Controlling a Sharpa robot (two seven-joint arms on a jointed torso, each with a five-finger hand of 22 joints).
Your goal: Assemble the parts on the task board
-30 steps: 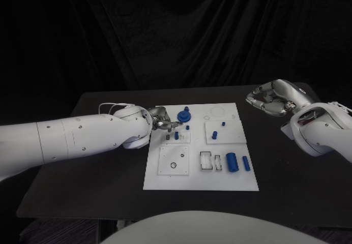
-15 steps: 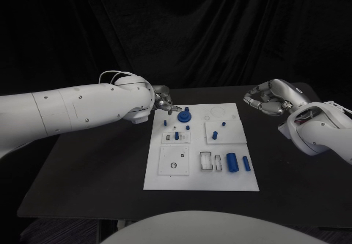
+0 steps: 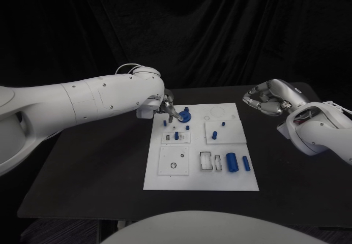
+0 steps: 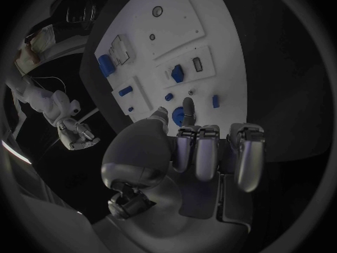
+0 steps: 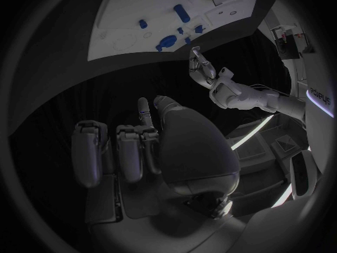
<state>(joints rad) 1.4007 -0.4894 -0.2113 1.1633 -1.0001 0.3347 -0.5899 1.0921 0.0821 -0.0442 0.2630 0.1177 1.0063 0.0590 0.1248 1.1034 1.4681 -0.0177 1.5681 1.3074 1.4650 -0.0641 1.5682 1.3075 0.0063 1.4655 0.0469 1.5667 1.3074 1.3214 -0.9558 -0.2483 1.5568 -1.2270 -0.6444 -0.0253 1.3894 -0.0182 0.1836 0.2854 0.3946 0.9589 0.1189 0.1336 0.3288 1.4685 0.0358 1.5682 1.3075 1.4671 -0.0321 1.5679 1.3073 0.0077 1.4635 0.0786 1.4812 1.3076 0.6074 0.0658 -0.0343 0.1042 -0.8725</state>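
Head view: the white task board (image 3: 201,168) lies at the centre of the black desk (image 3: 88,168). The left hand (image 3: 166,109) hangs over the board's corner at about 11 o'clock, just beside a round blue part (image 3: 183,116); whether a fingertip touches it cannot be told. The right hand (image 3: 265,100) is off the board at about 2 o'clock, fingers curled in with nothing in them. Toward 4 o'clock on the board lie a thick blue cylinder (image 3: 232,161) and a slimmer blue pin (image 3: 246,163), side by side on the bare plate. A clear rectangular pocket (image 3: 206,160) next to them looks empty. A small blue peg (image 3: 214,135) stands in the raised square block (image 3: 224,131) at about 1 o'clock.

Left wrist view: the left hand (image 4: 204,152) has most fingers folded toward the palm with one finger and the thumb stretched toward the round blue part (image 4: 180,116); nothing appears to be held. The board (image 4: 168,34) stretches away beyond the fingers.

Right wrist view: the right hand (image 5: 133,149) is closed on nothing, well apart from the board (image 5: 133,0).

The step in hand seems to be taking or seating a small blue peg. To do it well, the left hand should likely settle square over the peg, close thumb and finger on opposite sides, and avoid nudging the other small pegs nearby.
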